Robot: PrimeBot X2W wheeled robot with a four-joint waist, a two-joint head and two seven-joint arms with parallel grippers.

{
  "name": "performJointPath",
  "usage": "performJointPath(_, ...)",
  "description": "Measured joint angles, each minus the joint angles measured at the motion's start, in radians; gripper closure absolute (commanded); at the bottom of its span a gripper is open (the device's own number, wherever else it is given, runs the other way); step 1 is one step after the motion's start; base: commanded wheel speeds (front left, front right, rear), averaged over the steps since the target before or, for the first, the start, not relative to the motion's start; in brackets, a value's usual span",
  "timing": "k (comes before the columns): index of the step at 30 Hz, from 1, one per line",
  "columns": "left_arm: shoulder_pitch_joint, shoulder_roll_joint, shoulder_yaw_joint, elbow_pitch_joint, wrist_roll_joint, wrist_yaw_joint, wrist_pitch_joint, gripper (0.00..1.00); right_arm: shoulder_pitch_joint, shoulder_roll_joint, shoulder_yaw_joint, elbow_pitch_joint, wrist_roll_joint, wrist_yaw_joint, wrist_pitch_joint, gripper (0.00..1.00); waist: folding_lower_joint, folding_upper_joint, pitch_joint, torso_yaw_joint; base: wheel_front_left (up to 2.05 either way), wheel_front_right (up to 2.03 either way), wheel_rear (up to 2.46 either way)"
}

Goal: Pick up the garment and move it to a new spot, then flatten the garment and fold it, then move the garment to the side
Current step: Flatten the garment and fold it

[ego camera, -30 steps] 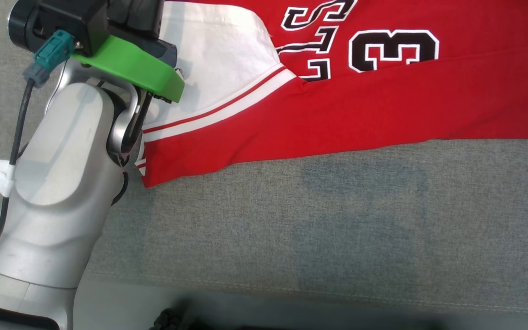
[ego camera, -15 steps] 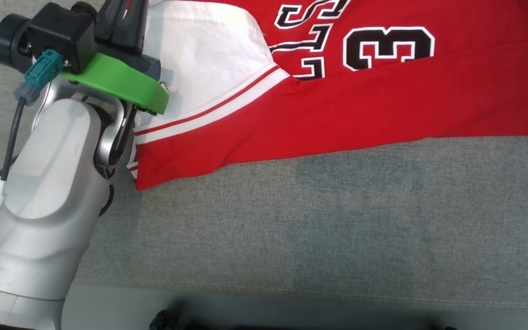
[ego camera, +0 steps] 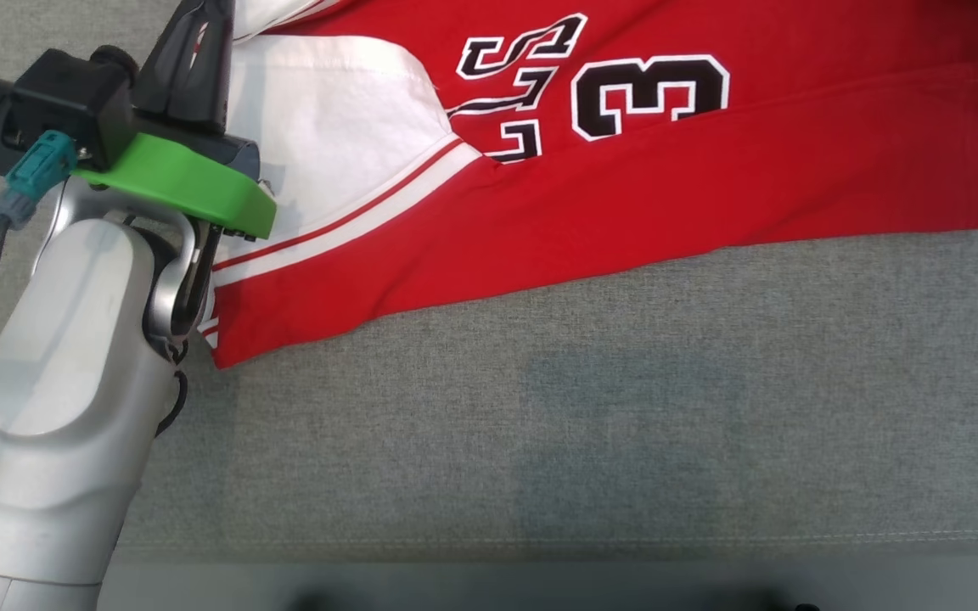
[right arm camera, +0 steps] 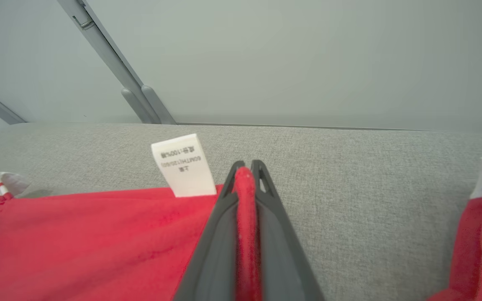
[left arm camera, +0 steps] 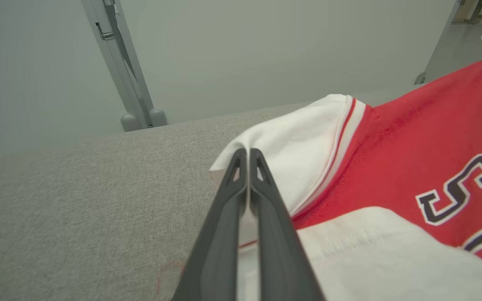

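left gripper (left arm camera: 248, 154) pinching garment (left arm camera: 396, 154), right gripper (right arm camera: 247, 166) too

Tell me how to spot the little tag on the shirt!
Start at the grey fabric surface, then the red jersey on it. At its edge, beside the right gripper pinching red cloth, stands the tag: small, white, with tiny printed writing.

Bare grey padding (ego camera: 625, 424) lies open along the near edge; the jersey (ego camera: 710, 195) covers the far half, the left forearm (ego camera: 64, 407) blocks the left side, and a post (left arm camera: 121, 71) stands beyond.
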State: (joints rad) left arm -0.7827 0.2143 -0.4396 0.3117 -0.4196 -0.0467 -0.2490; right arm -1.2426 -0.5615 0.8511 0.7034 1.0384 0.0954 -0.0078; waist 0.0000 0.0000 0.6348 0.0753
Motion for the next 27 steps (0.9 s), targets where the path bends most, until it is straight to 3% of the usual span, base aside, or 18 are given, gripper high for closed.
performJointPath(12,0.117,0.055,0.072,-0.129,-0.068,-0.042,-0.007,1.00,0.145,0.035,0.023,-0.044,0.016,0.019,-0.097,1.00,0.0000,0.0000,-0.079,-0.060,0.00,0.00,0.00)
performJointPath(27,0.420,0.078,0.102,-0.247,-0.079,-0.050,-0.007,1.00,0.357,0.042,0.070,-0.121,0.029,0.028,-0.196,1.00,-0.0001,0.0000,-0.182,-0.101,0.00,0.00,0.00)
